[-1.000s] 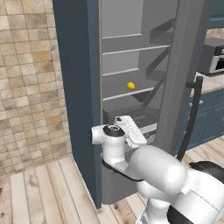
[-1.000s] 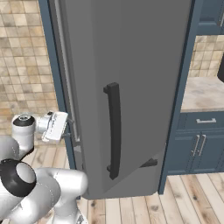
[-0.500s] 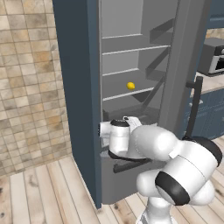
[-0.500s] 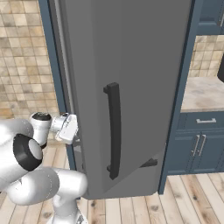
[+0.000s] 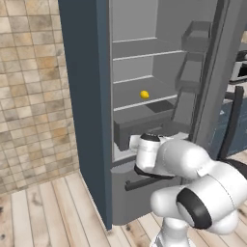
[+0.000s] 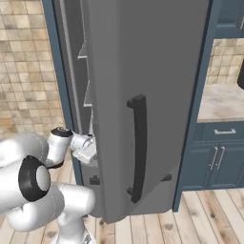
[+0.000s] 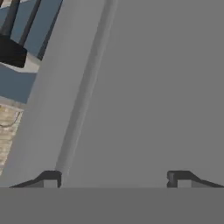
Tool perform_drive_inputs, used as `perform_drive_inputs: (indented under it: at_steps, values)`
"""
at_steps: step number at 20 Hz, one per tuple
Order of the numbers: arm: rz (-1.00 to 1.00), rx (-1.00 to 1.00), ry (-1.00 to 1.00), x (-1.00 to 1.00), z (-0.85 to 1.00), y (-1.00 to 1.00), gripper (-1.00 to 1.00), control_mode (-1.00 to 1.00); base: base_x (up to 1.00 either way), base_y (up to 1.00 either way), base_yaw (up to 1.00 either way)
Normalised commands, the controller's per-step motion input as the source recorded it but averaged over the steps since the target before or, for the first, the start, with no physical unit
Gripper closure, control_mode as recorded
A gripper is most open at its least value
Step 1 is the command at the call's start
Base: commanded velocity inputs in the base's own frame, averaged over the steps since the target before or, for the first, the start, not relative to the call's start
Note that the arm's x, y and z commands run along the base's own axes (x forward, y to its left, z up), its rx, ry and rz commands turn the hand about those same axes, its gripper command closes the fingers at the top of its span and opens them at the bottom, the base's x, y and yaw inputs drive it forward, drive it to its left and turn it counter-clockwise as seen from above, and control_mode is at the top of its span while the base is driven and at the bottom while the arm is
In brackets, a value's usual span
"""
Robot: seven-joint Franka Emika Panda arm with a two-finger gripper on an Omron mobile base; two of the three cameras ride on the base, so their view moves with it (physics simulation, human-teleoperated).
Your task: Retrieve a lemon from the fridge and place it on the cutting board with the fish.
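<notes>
The fridge, a tall grey appliance in a navy-blue frame, stands open, its grey shelves and a drawer exposed in the left base view. Its door swings out toward the right; in the right base view the door's broad grey outer face carries a dark vertical bar handle. To the left of the fridge runs a wall of tan tiles, and light wooden floorboards lie below. In the right base view, navy-blue cabinets with silver handles stand to the right of the door under a pale countertop. The white arm bends at fridge-drawer height, reaching toward the lower part of the open compartment, its wrist just in front of the drawer. The gripper faces a plain grey fridge surface at close range; its two dark fingertips stand spread well apart at the bottom of the hand view, with nothing between them and no visible contact with the grey panel ahead. In the right base view the hand sits at the free edge of the door, partly hidden by it. The lemon, a small bright yellow fruit, rests alone on a middle shelf inside the fridge, above the drawer and well apart from the gripper.
</notes>
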Motion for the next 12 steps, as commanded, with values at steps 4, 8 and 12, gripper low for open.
perform_drive_inputs:
  at_steps: [4, 8, 12]
  values:
    - [-0.14, 0.0, 0.25, -1.0, 0.01, -1.0, -1.0, -1.0, 0.0, 0.0, 0.0]
    - [-0.1, 0.0, 0.31, -0.85, 0.01, -1.0, -1.0, -1.0, 0.0, 0.0, 0.0]
    - [-0.01, 0.0, 0.35, -0.06, 0.12, -1.0, -1.0, -1.0, 0.0, 0.0, 0.0]
